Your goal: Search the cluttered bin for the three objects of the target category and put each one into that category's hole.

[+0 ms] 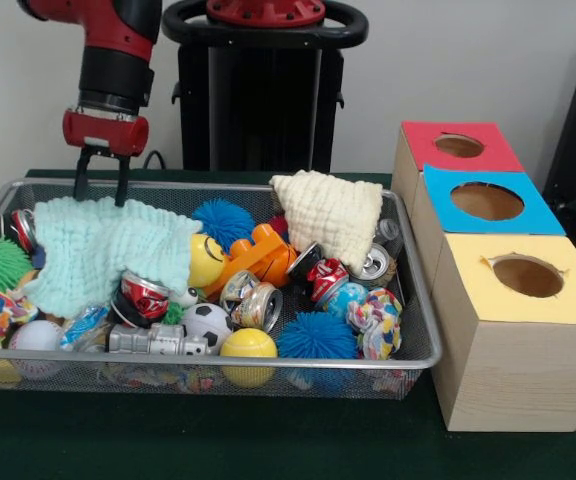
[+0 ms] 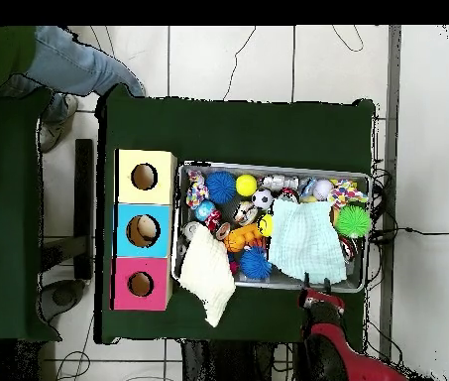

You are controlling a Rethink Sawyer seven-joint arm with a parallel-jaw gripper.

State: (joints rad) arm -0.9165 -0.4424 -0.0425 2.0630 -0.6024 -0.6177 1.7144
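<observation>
The tool [image 1: 103, 187] hangs with its two dark fingers apart and empty, just above the far rim of the wire bin [image 1: 413, 330], over the edge of the pale green cloth [image 1: 103, 250] that lies spread on the toys. A second cloth, the cream one [image 1: 333, 215], is draped over the far rim of the bin on the side of the boxes. The target category is not shown by anything in the pictures, so I cannot say which things are wanted. The bin is full of spiky balls, crushed cans, a small football and other toys. Beside the bin, on the bench [image 1: 268, 440], stand the red box [image 1: 453, 148], the blue box [image 1: 483, 203] and the yellow box [image 1: 523, 290], each with one hole. In the overhead view something pale seems to lie inside the blue hole [image 2: 145, 228]; the other two holes look dark. I judge that at most one object is delivered and most of the work is left.
</observation>
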